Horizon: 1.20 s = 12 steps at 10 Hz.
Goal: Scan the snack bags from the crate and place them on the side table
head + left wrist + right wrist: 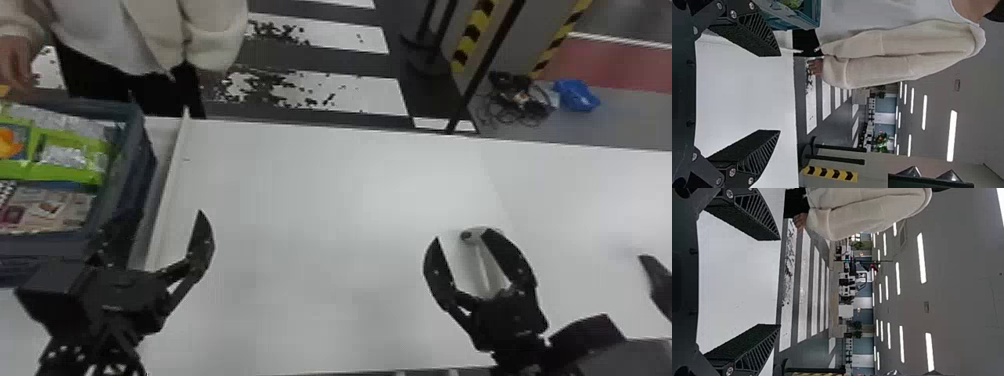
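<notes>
In the head view, the blue-grey crate [142, 167] stands at the left, holding a bright green snack bag [65, 172] and a brownish printed bag [55, 210]. My left gripper [169, 213] is open beside the crate's near right corner, above the white table [320, 200]. Over the table's right part, my right gripper [462, 235] stands open; a pale object with a dark round end [468, 235] appears between and behind its fingers. The left wrist view shows the left gripper [779, 93] parted, with the crate [797, 19] beyond. Nothing lies between the right gripper's [779, 282] fingers in the right wrist view.
A raised white strip [170, 190] runs along the table beside the crate. A person stands past the far edge, one hand [15, 62] near the crate's back. At the right edge is a black pointed part [659, 282]. Posts and cables [520, 97] are on the floor beyond.
</notes>
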Tool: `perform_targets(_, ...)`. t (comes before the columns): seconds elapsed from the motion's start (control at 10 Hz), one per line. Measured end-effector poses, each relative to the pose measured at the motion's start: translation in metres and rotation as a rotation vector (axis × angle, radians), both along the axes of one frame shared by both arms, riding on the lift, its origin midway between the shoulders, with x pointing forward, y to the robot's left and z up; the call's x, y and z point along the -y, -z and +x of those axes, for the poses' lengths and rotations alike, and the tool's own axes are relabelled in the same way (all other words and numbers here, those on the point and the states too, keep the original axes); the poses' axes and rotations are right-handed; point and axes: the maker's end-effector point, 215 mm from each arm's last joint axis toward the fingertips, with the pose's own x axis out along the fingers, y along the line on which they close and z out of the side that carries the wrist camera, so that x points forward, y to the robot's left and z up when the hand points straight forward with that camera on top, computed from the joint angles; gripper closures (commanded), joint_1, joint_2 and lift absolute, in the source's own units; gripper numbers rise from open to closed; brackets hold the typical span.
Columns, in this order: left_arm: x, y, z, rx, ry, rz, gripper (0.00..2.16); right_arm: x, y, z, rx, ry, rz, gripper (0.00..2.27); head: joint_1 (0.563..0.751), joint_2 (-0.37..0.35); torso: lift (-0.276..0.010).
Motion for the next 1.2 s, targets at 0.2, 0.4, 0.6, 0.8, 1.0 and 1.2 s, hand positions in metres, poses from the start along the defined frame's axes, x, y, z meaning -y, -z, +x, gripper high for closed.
perform_targets(0.2,-0.047,-0.015,0.004,0.039,-0.081,-0.04,0.21,0.0,0.005,0.002,-0.017,-0.001,-0.002,0.08,0.695,-0.078,-0.095)
perform_targets(0.4,-0.102,-0.023,0.006,0.04,-0.167,-0.046,0.21,-0.001,0.007,0.004,-0.026,-0.003,-0.001,0.08,0.695,0.009,-0.095)
perform_targets(0.6,-0.15,-0.017,0.011,-0.014,-0.234,-0.069,0.21,-0.002,0.009,0.007,-0.035,-0.006,0.0,0.08,0.695,0.075,-0.095)
perform_targets(0.8,-0.181,-0.002,0.019,-0.097,-0.284,-0.142,0.21,-0.005,0.013,0.008,-0.049,-0.01,0.001,0.08,0.695,0.12,-0.095)
perform_targets(1.0,-0.191,0.008,0.029,-0.155,-0.307,-0.23,0.21,-0.008,0.015,0.009,-0.06,-0.016,0.005,0.08,0.695,0.142,-0.095)
perform_targets(1.2,-0.2,0.009,0.042,-0.182,-0.334,-0.274,0.21,-0.011,0.017,0.011,-0.068,-0.023,0.005,0.08,0.695,0.158,-0.095)
